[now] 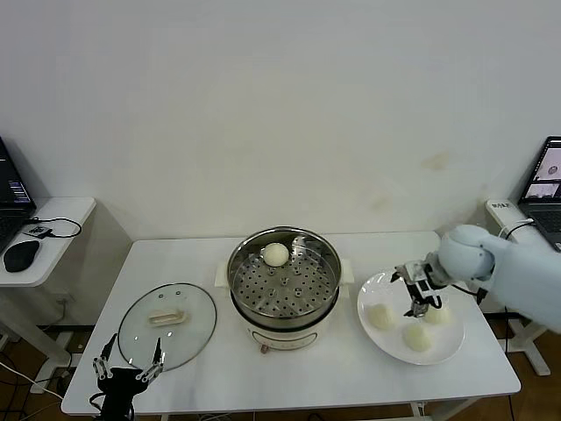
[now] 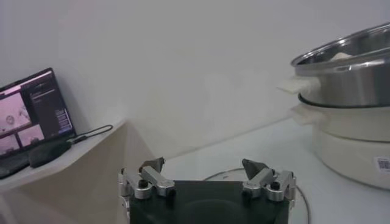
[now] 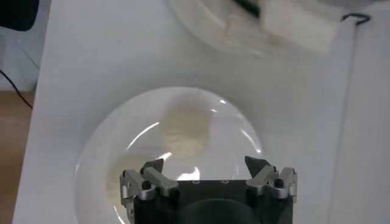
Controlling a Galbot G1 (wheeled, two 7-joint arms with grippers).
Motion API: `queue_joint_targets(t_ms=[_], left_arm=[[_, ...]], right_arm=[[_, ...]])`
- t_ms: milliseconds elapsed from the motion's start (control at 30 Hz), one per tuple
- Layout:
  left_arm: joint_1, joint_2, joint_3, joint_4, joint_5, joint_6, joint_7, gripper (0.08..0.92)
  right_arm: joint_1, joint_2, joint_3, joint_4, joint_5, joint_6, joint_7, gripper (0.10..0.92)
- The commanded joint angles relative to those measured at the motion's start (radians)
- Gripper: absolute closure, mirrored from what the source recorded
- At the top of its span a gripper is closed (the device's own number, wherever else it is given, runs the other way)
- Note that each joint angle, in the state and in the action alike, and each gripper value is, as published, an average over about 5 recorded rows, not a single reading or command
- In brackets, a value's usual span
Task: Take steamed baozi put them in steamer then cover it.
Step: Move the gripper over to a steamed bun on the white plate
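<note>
The steel steamer (image 1: 285, 282) stands mid-table on its white base, with one baozi (image 1: 276, 254) on its perforated floor at the back. Three more baozi (image 1: 380, 317) (image 1: 416, 337) (image 1: 437, 314) lie on the white plate (image 1: 372, 294) to its right. My right gripper (image 1: 419, 303) hovers open over the plate, beside the right-hand bun, holding nothing. In the right wrist view a baozi (image 3: 186, 125) lies on the plate ahead of the open right gripper (image 3: 207, 163). The glass cover (image 1: 166, 324) lies flat at the front left. My left gripper (image 1: 130, 367) waits open just in front of it.
A side table (image 1: 53, 219) with a laptop and mouse stands at the left; the left wrist view shows that laptop (image 2: 33, 112) and the steamer (image 2: 347, 79). Another laptop (image 1: 548, 180) is at the far right. The table's front edge runs close to the cover.
</note>
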Motion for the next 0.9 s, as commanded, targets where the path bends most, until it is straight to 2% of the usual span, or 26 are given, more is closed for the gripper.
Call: queue_joint_targets(t_ms=[33,633,767,900], left_arm=[[0.001,0.001,-0.006,0.004,-0.001,-0.001,0.0,0.177],[-0.002,-0.002,-0.013,0.009,0.0,-0.002,-0.001,0.177],[-0.003,-0.003,-0.013,0.011,0.001,-0.003,-0.002,0.177],[-0.003,-0.004,-0.012,0.01,0.001,-0.003,-0.003,0.177]], right_arm=[[-0.193,0.048,0.119,-0.083,-0.053,-0.001,0.014,0.203],[-0.249,0.134,0.175,-0.149,-0.071,0.003,0.042,0.208],[-0.244,0.132,0.178,-0.15,-0.073,0.002,0.031,0.256],[-0.228,0.126,0.176,-0.149,-0.065,0.004,0.016,0.346]])
